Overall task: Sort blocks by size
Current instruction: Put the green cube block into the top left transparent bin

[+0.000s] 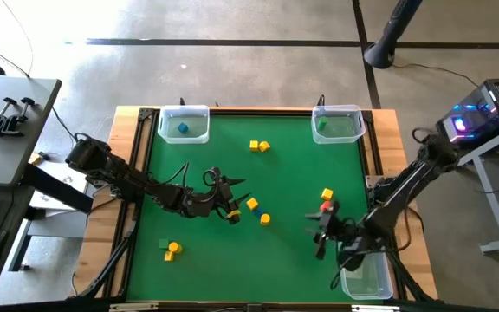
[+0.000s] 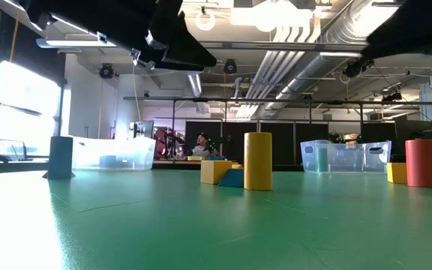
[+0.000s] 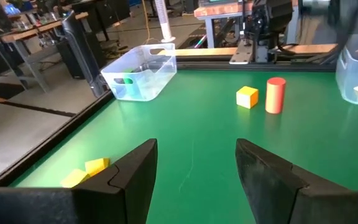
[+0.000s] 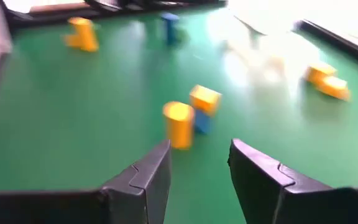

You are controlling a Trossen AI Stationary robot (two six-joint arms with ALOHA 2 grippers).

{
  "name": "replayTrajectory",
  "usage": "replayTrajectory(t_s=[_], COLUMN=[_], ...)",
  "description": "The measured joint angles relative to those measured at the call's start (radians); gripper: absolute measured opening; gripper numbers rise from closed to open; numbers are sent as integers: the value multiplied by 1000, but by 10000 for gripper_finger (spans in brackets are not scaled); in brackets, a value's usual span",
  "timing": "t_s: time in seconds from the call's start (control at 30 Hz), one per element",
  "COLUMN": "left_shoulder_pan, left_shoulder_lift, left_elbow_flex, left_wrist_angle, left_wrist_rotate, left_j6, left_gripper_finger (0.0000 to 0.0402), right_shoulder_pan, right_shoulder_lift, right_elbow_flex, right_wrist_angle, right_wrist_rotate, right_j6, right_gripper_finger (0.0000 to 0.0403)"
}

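A: The left gripper [image 1: 232,208] is seen over mid-table with its fingers apart and nothing held between them; just beside its tips a yellow-and-blue block pair [image 1: 252,205] is found, and a yellow cylinder [image 1: 265,219] a little beyond that.

B: And the right gripper [image 1: 322,227] is held raised near the right edge, fingers likewise spread and empty; a red cylinder [image 1: 326,207] and a yellow cube [image 1: 327,194] are placed just ahead of it.

A: Farther out from the left tips, a yellow pair [image 1: 259,146] is noted toward the far bins; behind that arm, a green and yellow cluster [image 1: 171,250] is left near the front-left corner.

B: One block is already lying in each far bin [image 1: 199,111]; most are judged unsorted.

A: For a clean pick, one block should be centred between the fingers; the touching blue and yellow should not be caught together; the upright cylinders may be tipped by a sideways brush.
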Motion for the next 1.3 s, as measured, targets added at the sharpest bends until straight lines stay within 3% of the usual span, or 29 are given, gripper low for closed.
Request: replayTrajectory(t_s=[0.13, 0.27, 0.43, 0.57, 0.7, 0.87, 1.03, 1.3], left_shoulder_pan=[0, -5, -67, -162, -258, -325, -371, -435], left_shoulder_lift=[0, 0, 0, -7, -30, -31, -27, -27], left_elbow_flex=[0, 0, 0, 29, 145, 340, 486, 575], left_wrist_angle=[14, 56, 58, -31, -339, -781, -1181, -1670], left_wrist_rotate=[30, 145, 193, 49, -90, -89, 93, 529], left_j6=[-6, 17, 54, 55, -15, -256, -584, -1083], left_gripper_finger=[204, 204, 204, 204, 204, 204, 204, 204], right_shoulder_pan=[-57, -112, -165, -193, -198, -198, -198, -198], right_shoulder_lift=[73, 132, 185, 217, 234, 237, 237, 237], right_elbow_flex=[-129, -177, -163, -149, -149, -149, -150, -150], right_wrist_angle=[561, 863, 948, 952, 963, 964, 960, 958], right_wrist_rotate=[-118, -182, -186, -222, -267, -281, -281, -281], right_j6=[-342, -531, -650, -676, -691, -702, -702, -728], right_gripper_finger=[154, 154, 154, 154, 154, 154, 154, 154])
